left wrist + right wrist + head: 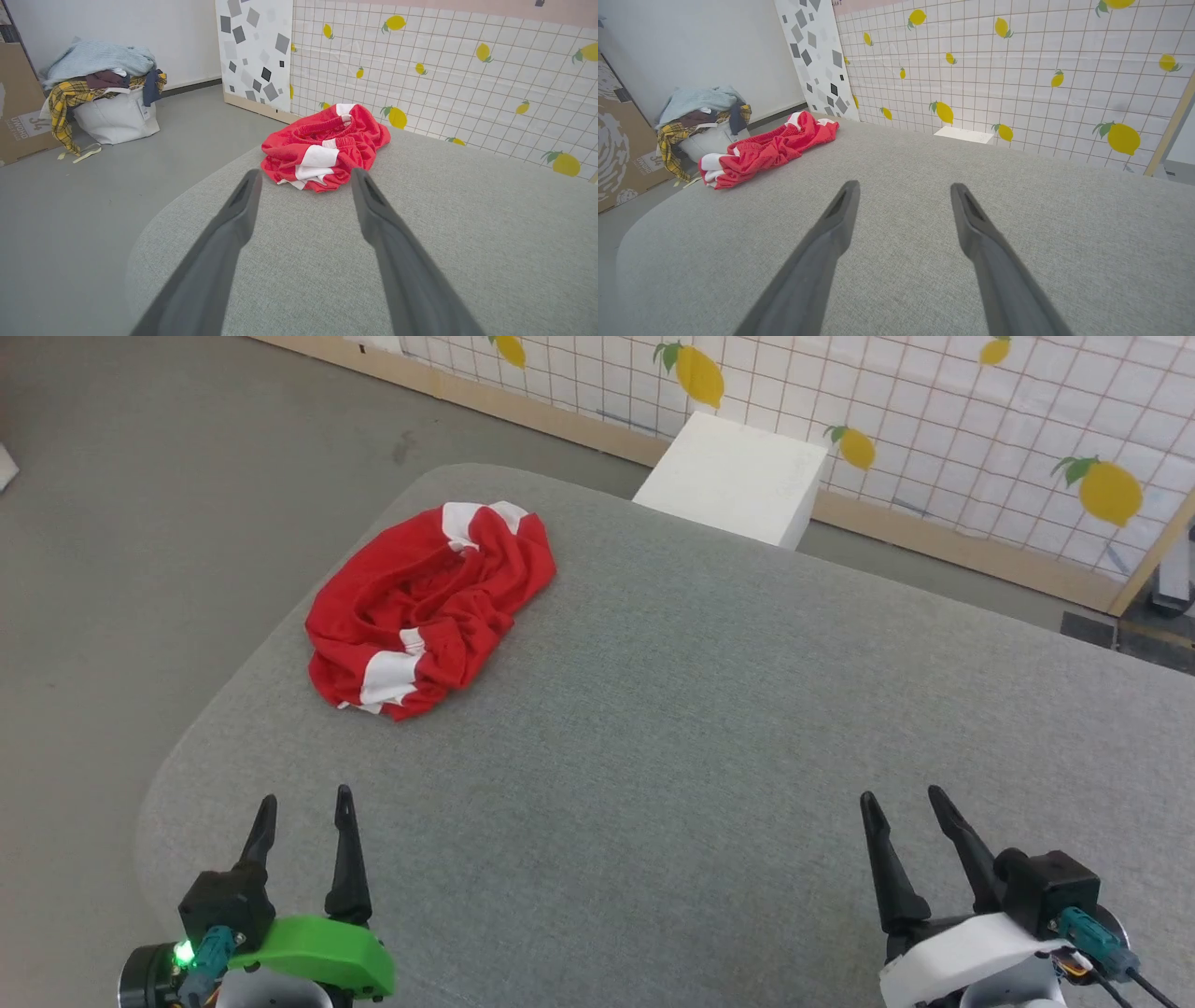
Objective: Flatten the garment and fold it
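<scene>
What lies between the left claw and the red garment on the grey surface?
Nothing: in the head view, bare grey surface separates the left claw from the garment.

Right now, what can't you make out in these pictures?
- Head view: what kind of clothing the red garment is; its own crumpled folds hide its shape.
- Head view: the base of the white box, hidden behind the table edge.
- Left wrist view: the cardboard box, cut off by the left edge.

The garment (pixel 428 607) lies on the table's (pixel 709 756) far left corner.
</scene>
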You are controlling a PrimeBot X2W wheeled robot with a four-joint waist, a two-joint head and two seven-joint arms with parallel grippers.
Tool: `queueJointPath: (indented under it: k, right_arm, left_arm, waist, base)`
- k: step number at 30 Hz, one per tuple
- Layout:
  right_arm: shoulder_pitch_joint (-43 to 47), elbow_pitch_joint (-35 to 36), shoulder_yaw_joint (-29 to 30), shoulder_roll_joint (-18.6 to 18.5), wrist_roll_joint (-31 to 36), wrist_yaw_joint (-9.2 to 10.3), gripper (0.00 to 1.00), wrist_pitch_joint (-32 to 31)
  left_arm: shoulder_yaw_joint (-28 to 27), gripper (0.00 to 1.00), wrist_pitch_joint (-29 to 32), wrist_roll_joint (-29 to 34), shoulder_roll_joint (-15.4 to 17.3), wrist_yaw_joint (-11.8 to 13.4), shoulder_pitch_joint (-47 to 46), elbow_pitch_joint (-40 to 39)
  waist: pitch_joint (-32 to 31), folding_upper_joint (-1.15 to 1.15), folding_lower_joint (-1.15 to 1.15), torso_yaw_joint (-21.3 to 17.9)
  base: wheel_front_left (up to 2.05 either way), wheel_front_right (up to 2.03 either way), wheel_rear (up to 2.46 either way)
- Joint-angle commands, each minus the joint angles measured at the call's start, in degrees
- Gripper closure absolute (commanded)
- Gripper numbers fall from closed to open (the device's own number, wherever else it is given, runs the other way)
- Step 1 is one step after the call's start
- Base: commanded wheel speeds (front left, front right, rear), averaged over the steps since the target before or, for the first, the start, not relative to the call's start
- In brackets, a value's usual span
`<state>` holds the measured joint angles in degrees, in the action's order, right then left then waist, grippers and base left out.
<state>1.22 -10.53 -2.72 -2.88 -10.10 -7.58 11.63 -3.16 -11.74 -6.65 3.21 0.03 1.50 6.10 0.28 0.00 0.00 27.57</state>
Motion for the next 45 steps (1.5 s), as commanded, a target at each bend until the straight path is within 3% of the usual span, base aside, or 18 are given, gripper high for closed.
queueJointPath:
  k: [1,14,22,33,40,45]
  right_arm:
    - [0.2,-0.3,0.2,0.0,0.2,0.07,0.00,0.7]
    - [0.3,-1.6,-0.3,0.0,-1.6,0.08,0.00,2.9]
    - [-0.3,-1.9,-0.2,0.0,-1.7,0.09,0.00,3.4]
    - [-4.1,0.4,3.8,0.0,3.0,0.09,0.00,1.5]
    - [-5.6,5.5,8.4,0.0,7.6,0.09,0.00,-2.4]
    - [-6.2,9.8,10.3,0.0,9.7,0.09,0.00,-5.1]
  left_arm:
    - [-0.3,0.00,-0.6,-0.8,-0.3,-0.1,1.1,0.3]
    - [-1.0,0.00,-2.8,-1.4,-0.3,-0.5,1.5,1.5]
    - [-1.6,0.00,-3.3,-1.8,0.8,-2.5,-1.5,2.9]
    - [-5.6,0.00,-0.9,-9.7,9.7,-6.5,-17.4,7.7]
    - [-5.3,0.00,7.5,-19.9,15.3,-7.4,-27.8,16.1]
    - [-0.4,0.00,14.6,-26.1,18.5,-7.5,-33.1,21.9]
  waist:
    - [-0.1,0.00,0.00,0.5]
    - [-0.3,0.00,0.00,4.6]
    - [1.1,0.00,0.00,3.8]
    - [9.7,0.00,0.00,-1.9]
    - [16.8,0.00,0.00,-4.6]
    - [21.0,0.00,0.00,-6.2]
  base:
    - [0.00,0.00,0.00]
    - [0.00,0.00,0.00]
    - [0.00,0.00,0.00]
    - [0.00,0.00,0.00]
    - [0.00,0.00,0.00]
    - [0.00,0.00,0.00]
